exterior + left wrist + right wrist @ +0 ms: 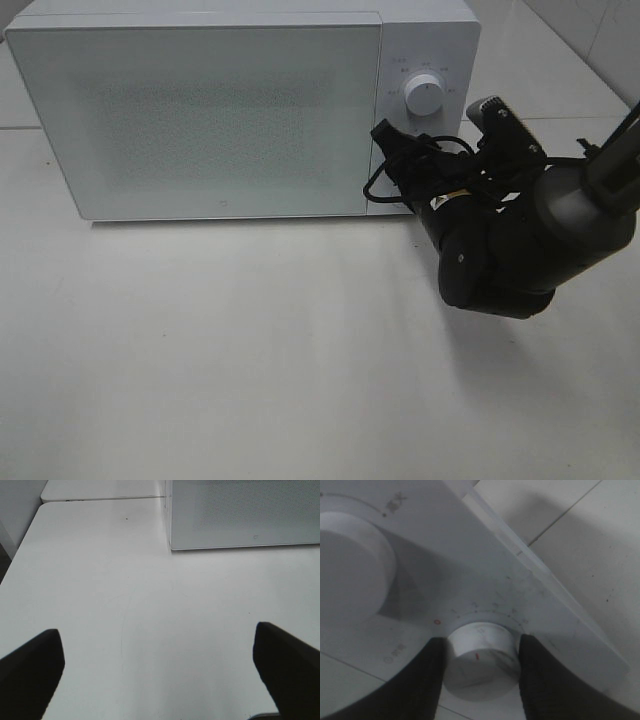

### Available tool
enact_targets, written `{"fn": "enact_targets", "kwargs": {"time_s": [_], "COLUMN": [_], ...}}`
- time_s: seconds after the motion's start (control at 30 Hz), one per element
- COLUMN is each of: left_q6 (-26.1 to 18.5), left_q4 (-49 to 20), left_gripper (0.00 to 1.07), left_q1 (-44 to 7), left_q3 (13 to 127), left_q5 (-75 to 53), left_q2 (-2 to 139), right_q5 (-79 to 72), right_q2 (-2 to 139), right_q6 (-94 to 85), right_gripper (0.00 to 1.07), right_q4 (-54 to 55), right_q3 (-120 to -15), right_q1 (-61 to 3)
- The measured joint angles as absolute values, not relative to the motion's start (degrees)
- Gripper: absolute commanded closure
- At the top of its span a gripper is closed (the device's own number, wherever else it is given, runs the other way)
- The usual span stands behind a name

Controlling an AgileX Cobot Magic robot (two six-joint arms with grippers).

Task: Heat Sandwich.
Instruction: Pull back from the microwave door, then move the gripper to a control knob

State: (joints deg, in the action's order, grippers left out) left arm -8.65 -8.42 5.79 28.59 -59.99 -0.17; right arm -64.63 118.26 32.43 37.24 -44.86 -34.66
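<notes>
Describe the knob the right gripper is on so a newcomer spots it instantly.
Find the white microwave; its control panel is the strip right of the closed door. Of two round white knobs there, it's the lower knob, under the upper knob: red mark on its face, clamped between the black fingers of the right gripper.

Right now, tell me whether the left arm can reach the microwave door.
Probably yes. The left gripper hangs open over the table facing the closed microwave door, with nothing visible between them. The right gripper grips the lower knob, beside the door.
</notes>
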Motion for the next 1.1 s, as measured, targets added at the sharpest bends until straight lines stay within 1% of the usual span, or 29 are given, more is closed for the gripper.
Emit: {"fn": "enact_targets", "kwargs": {"time_s": [0.2,0.33,0.43,0.5,0.53,0.63,0.93,1.1], "left_q6": [-8.65,-8.65,-8.65,-8.65,-8.65,-8.65,-8.65,-8.65], "left_q4": [-8.42,-8.42,-8.42,-8.42,-8.42,-8.42,-8.42,-8.42], "left_gripper": [0.09,0.09,0.09,0.09,0.09,0.09,0.09,0.09], "left_q1": [5.79,5.79,5.79,5.79,5.79,5.79,5.79,5.79], "left_q3": [28.59,28.59,28.59,28.59,28.59,28.59,28.59,28.59], "left_q5": [-59.99,-59.99,-59.99,-59.99,-59.99,-59.99,-59.99,-59.99], "left_q2": [-0.17,-0.17,-0.17,-0.17,-0.17,-0.17,-0.17,-0.17], "right_q5": [-64.57,-64.63,-64.74,-65.09,-65.09,-65.89,-66.52,-66.69], "right_q2": [118.26,118.26,118.26,118.26,118.26,118.60,118.72,118.72], "right_q6": [42.57,55.52,59.59,66.46,66.46,74.08,88.18,89.15], "right_gripper": [0.95,0.95,0.95,0.95,0.95,0.95,0.95,0.95], "right_q4": [36.78,36.78,36.78,36.67,36.67,36.55,36.50,36.38], "right_q3": [-44.81,-44.81,-44.69,-44.63,-44.63,-44.63,-44.52,-44.46], "right_q1": [-34.55,-34.55,-34.55,-34.55,-34.55,-34.55,-34.55,-34.55]}}
